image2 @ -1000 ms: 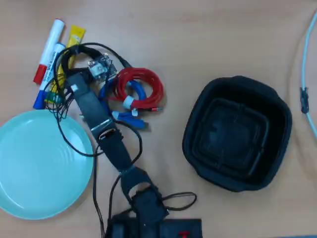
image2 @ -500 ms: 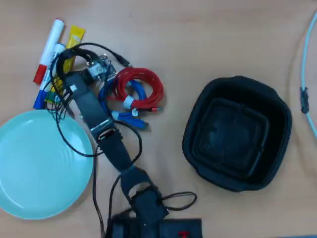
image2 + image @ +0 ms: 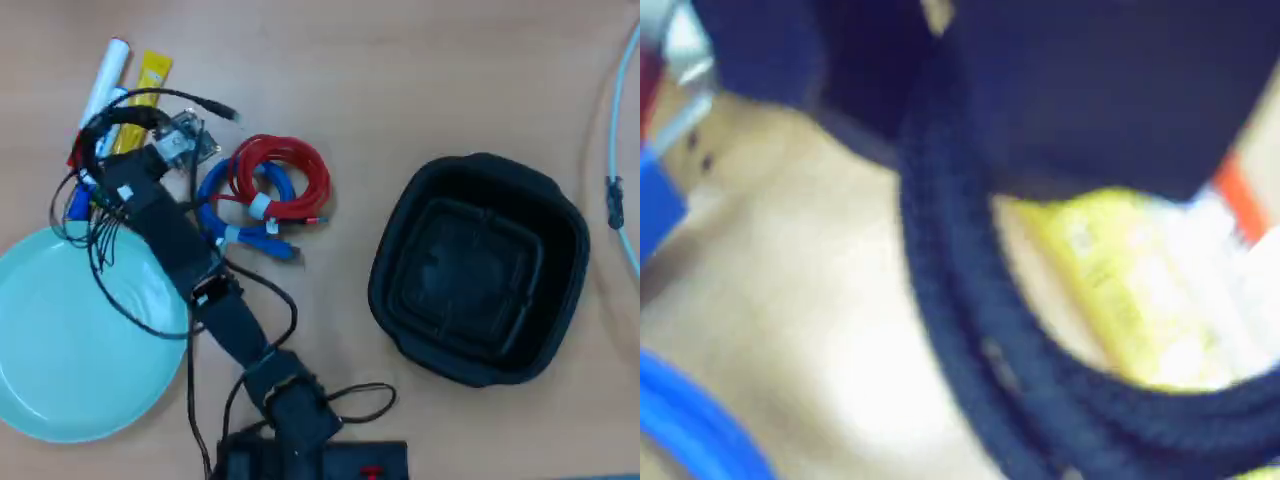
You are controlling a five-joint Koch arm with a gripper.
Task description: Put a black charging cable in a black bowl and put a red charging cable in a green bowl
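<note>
Overhead, the arm reaches up-left with its end effector (image 3: 160, 135) over the markers (image 3: 100, 85) and yellow tube (image 3: 148, 75), right by a black cable (image 3: 120, 118) looped there with its plug tail (image 3: 215, 108) sticking out right, and the jaws are clamped on it. The wrist view is a blurry mess: a thick black cable loop (image 3: 970, 330) across the frame, the yellow tube (image 3: 1110, 290) behind it, and something blue (image 3: 695, 425) low left. The red cable (image 3: 283, 178) sits coiled on the tabletop (image 3: 400, 80) overlapping the blue cable (image 3: 240, 230), the green bowl (image 3: 60, 360) is at lower left under the arm's wires, and the black bowl (image 3: 478, 268) is well off to the right.
</note>
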